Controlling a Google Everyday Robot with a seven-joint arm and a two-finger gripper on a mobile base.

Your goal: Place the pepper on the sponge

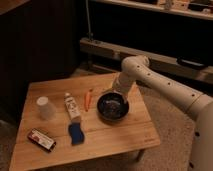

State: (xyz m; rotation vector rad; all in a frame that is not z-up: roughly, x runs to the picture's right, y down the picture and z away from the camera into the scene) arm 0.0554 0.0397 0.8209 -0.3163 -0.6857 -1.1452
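The orange pepper [88,99] lies on the wooden table [125,140], just left of a dark bowl [106,113]. The dark-blue sponge [76,133] rests nearer the front, below and to the left of the pepper. My white arm reaches in from the right and bends down. Its gripper [115,100] hangs over the bowl, to the right of the pepper and apart from it. The gripper is open and holds nothing. Its fingertips blend into the dark bowl.
A white tube with a label [72,106] lies between the pepper and a white cup [45,107]. A flat red-and-white box [41,139] sits at the front left corner. Dark cabinets and a low ledge stand behind the table.
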